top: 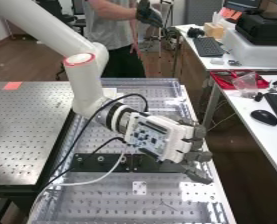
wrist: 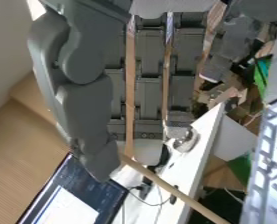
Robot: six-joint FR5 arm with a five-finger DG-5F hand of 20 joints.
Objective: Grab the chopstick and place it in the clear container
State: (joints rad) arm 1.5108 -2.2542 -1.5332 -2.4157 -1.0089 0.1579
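Wrist view: the robot hand, nearly closed, pinches 1 chopstick.

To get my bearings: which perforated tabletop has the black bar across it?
The shiny tabletop, below the hand in the high view. The duller tabletop to its left bears an orange-red patch instead.
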